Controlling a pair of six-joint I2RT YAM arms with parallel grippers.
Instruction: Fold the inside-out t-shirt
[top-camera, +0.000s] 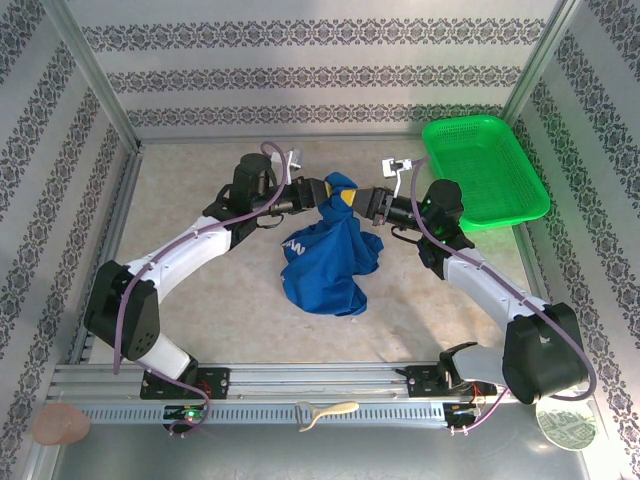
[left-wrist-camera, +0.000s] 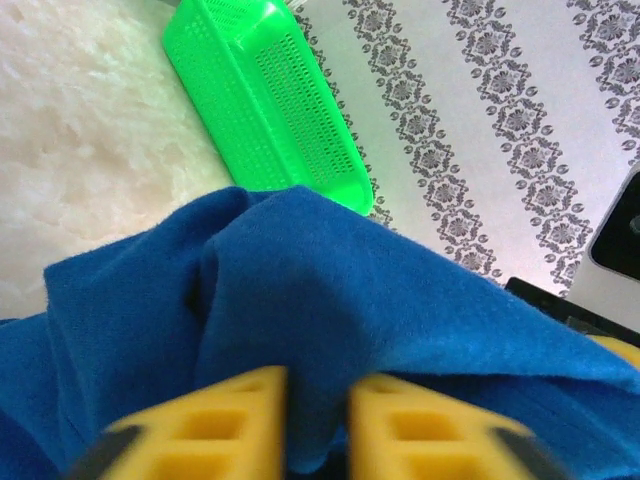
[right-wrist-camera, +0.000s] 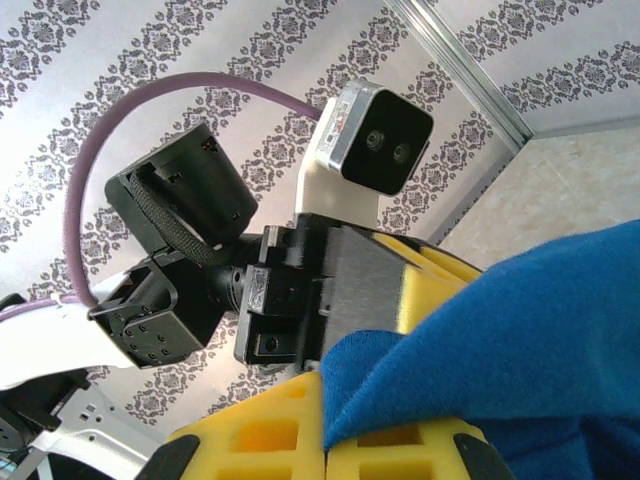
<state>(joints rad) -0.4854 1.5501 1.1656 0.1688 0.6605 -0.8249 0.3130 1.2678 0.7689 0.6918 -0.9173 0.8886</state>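
Holding the inside-out t-shirt (top-camera: 325, 255) near the middle of the top view, I had both grippers on its upper edge. My left gripper (top-camera: 320, 192) was pinched nearly closed on a fold of blue cloth, which bunched between its yellow fingers (left-wrist-camera: 230, 420). My right gripper (top-camera: 360, 202) was clamped tight on the cloth just beside it. The rest of the shirt lay crumpled below them in the frame, on the surface (top-camera: 200, 250). The green basket (top-camera: 480, 125) sat at the upper right.
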